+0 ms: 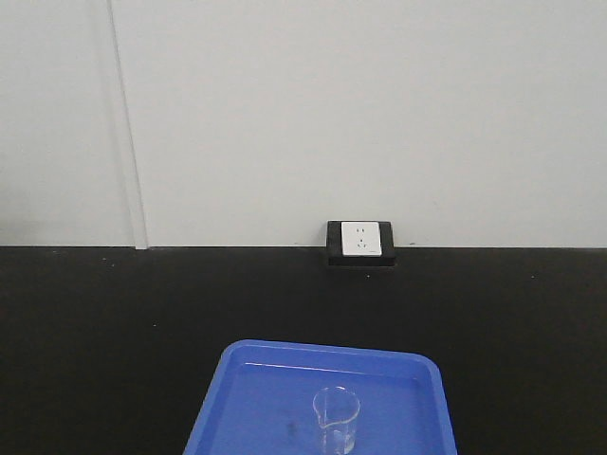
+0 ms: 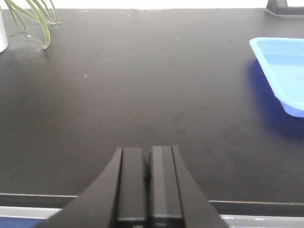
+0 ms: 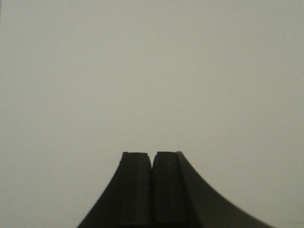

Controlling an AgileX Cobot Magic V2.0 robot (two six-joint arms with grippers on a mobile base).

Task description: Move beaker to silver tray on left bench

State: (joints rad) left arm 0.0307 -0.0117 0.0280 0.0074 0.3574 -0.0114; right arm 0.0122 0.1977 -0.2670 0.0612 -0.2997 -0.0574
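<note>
Beaker point(image 1: 336, 419) first: in the front view we see it at 6 o'clock, clear and upright. It stands inside the blue tray point(image 1: 285, 353), toward the tray's 5 o'clock part and apart from the rim. The tray lies on the black table point(image 1: 114, 322), with its near edge cut off by the frame. At 12 o'clock from the tray, where the table meets the white wall point(image 1: 332, 114), sits a socket point(image 1: 359, 239) with a white face in a black frame.

In the left wrist view, the left gripper point(image 2: 147, 151) rises from 6 o'clock with its two fingers pressed together and nothing between them. It hangs over bare table near the front edge. A corner of the blue tray shows at 3 o'clock, well apart from the gripper. At 11 o'clock, green plant point(image 2: 38, 16) leaves hang over the table beside a white pot point(image 2: 2, 33) that the frame cuts off.

In the right wrist view, the right gripper point(image 3: 152, 154) also comes up from 6 o'clock. Its fingers lie flat against each other and hold nothing. Behind it we see only a plain pale grey surface, and we cannot tell what it is.
</note>
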